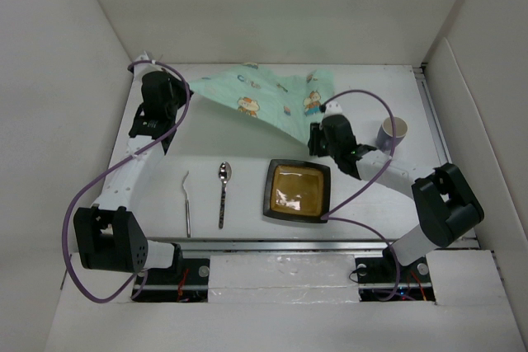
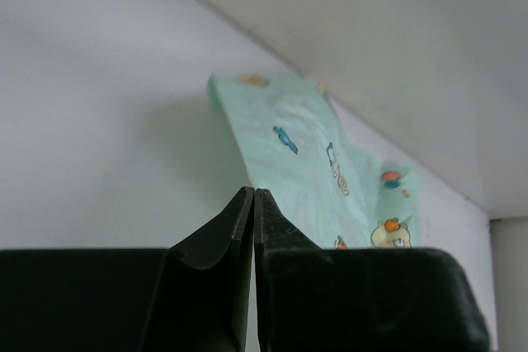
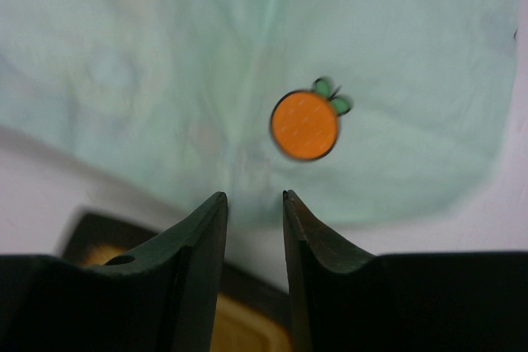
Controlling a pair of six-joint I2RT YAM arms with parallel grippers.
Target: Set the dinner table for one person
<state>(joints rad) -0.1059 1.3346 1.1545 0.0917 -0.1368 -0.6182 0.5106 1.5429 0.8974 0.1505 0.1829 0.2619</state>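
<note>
The mat hangs largely lifted off the table's far side. The left jaws pinch its left corner; the right jaws, narrowly apart, face its right corner.

The right claw (image 3: pixel 252 199) holds its dark fingers (image 3: pixel 194 253) apart over a mint-green cloth mat (image 3: pixel 165 80) printed with an orange fruit (image 3: pixel 304 125); a black-rimmed tray (image 3: pixel 87 230) corner shows below on the white bench (image 3: pixel 507 216)

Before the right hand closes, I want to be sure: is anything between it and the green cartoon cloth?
Nothing visible does. The right hand hangs open over the near edge of the mint-green cartoon-printed cloth mat. The black square plate with an amber centre lies nearer the arm's base, not between hand and cloth.
</note>
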